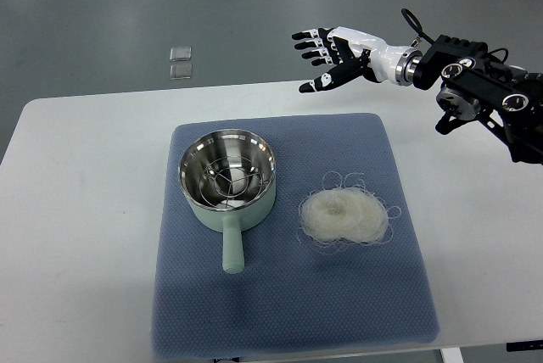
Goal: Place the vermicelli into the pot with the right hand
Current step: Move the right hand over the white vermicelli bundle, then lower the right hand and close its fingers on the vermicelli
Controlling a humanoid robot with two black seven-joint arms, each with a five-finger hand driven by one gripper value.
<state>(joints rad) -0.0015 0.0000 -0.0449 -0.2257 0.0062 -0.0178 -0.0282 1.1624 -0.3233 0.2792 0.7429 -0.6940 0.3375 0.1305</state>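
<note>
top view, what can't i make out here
- Right hand: its height above the table cannot be judged from one steep view.
- Pot: base hidden by the wire rack inside.
- Two small clear things on the floor: too small to identify.

A mat (288, 295) is laid on the table (76, 210), near its middle. On the mat, the pot (227, 178) is set toward 9 o'clock, its handle (232, 248) pointed to 6 o'clock. The vermicelli nest (344, 215) is placed just beside the pot at 3 o'clock, apart from it. The right hand (333, 59) is held above the table's far edge at 1 o'clock, well apart from both.
</note>
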